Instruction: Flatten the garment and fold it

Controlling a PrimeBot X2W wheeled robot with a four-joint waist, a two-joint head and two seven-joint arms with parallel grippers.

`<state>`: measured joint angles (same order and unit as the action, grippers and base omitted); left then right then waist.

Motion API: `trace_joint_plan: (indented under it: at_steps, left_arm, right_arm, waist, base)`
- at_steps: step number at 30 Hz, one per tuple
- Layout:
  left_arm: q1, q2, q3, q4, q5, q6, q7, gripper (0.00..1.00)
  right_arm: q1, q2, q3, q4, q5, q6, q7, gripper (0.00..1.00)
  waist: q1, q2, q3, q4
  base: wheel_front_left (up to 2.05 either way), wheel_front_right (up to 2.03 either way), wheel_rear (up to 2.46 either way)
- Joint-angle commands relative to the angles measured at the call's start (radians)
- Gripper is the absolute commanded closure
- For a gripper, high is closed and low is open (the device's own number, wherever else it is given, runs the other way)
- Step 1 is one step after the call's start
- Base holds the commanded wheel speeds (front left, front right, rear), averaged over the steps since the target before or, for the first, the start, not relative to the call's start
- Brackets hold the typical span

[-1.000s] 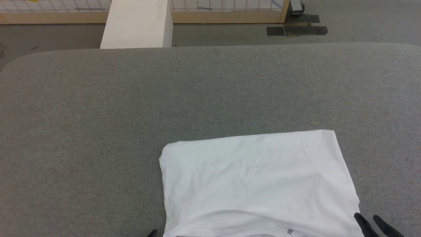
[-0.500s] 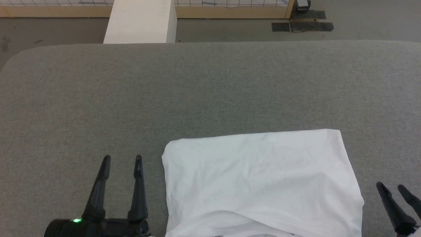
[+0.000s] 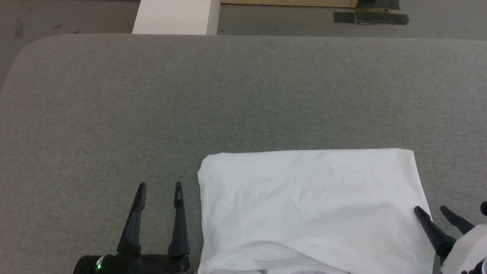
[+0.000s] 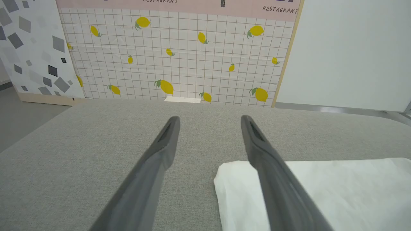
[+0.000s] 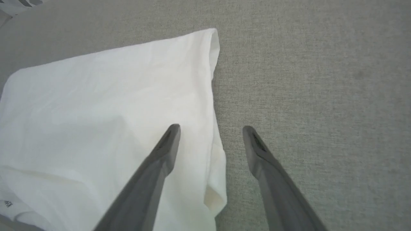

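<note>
One garment, near edge cut off

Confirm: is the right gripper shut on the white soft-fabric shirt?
No, the right gripper is open, one finger over the white soft-fabric shirt and the other over the grey fabric tabletop.

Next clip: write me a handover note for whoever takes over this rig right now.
Left gripper: open, empty, over the table just left of the shirt.
Right gripper: open, empty, straddling the shirt's right edge.
Shirt: lies flat as a rectangle at the table's near side, lightly creased.
Done: flattened, apparently folded at least once.
Left: probably a further fold; neither gripper holds cloth.
</note>
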<state>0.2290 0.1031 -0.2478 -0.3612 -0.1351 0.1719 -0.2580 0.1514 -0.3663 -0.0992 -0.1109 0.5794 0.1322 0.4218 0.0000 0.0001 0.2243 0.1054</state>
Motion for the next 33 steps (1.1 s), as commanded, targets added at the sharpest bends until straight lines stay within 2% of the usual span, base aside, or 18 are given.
trace_joint_plan:
  at_steps: [1, 5, 7, 8, 9, 10, 11, 17, 23, 28, 33]
  left_arm:
    - [-0.018, -0.005, -0.002, 0.007, 0.017, -0.005, -0.004, 0.0]
    - [-0.021, -0.01, -0.002, 0.02, 0.019, -0.013, -0.004, 0.0]
    - [-0.021, -0.012, -0.002, 0.027, 0.019, -0.018, -0.004, 0.0]
    - [-0.022, -0.012, 0.0, 0.029, 0.019, -0.02, -0.004, 0.0]
    - [-0.022, -0.013, 0.001, 0.031, 0.018, -0.021, -0.004, 0.0]
    - [-0.022, -0.013, 0.001, 0.035, 0.018, -0.024, -0.004, 0.0]
    - [-0.022, -0.013, 0.002, 0.037, 0.018, -0.026, -0.004, 0.0]
    - [-0.02, -0.012, 0.007, 0.056, 0.013, -0.037, -0.004, 0.0]
    - [-0.012, -0.013, 0.012, 0.067, 0.004, -0.044, -0.004, 0.0]
    - [-0.007, -0.011, 0.012, 0.074, 0.0, -0.051, -0.004, 0.0]
    - [-0.005, -0.012, 0.011, 0.082, -0.005, -0.055, -0.004, 0.0]
  right_arm:
    - [-0.024, -0.013, 0.016, 0.022, -0.008, -0.002, -0.003, 0.0]
    - [-0.041, -0.041, 0.072, 0.083, 0.008, -0.002, 0.015, 0.0]
    - [-0.048, -0.047, 0.104, 0.11, 0.028, -0.002, 0.031, 0.16]
    - [-0.053, -0.051, 0.118, 0.124, 0.034, -0.002, 0.038, 0.56]
    - [-0.057, -0.055, 0.13, 0.136, 0.034, -0.002, 0.044, 0.66]
    - [-0.063, -0.058, 0.14, 0.15, 0.035, -0.002, 0.046, 0.91]
    - [-0.068, -0.057, 0.145, 0.16, 0.035, -0.002, 0.044, 1.0]
    - [-0.11, -0.032, 0.116, 0.21, 0.033, -0.002, -0.007, 1.0]
    - [-0.148, -0.025, -0.01, 0.24, 0.02, -0.002, -0.048, 1.0]
    - [-0.137, -0.044, -0.148, 0.265, -0.001, -0.002, -0.049, 1.0]
    - [-0.111, -0.054, -0.21, 0.238, -0.02, -0.002, -0.031, 1.0]
  waist:
    - [0.0, -0.0001, 0.01, 0.014]
    - [0.0, -0.0001, 0.013, 0.023]
    - [0.0, -0.0001, 0.013, 0.025]
    - [0.0, -0.0001, 0.013, 0.024]
    - [0.0, -0.0001, 0.012, 0.023]
    - [0.0, -0.0001, 0.011, 0.022]
    - [0.0, -0.0001, 0.009, 0.021]
    - [0.0, -0.0001, -0.014, 0.004]
    - [0.0, -0.0001, -0.036, -0.025]
    - [0.0, -0.0001, -0.044, -0.045]
    - [0.0, -0.0001, -0.043, -0.063]
  base:
    - [0.0, 0.0, 0.0]
    - [0.0, 0.0, 0.0]
    - [0.0, 0.0, 0.0]
    - [0.0, 0.0, 0.0]
    - [0.0, 0.0, 0.0]
    - [0.0, 0.0, 0.0]
    - [0.0, 0.0, 0.0]
    - [0.0, 0.0, 0.0]
    - [0.0, 0.0, 0.0]
    - [0.0, 0.0, 0.0]
    - [0.0, 0.0, 0.0]
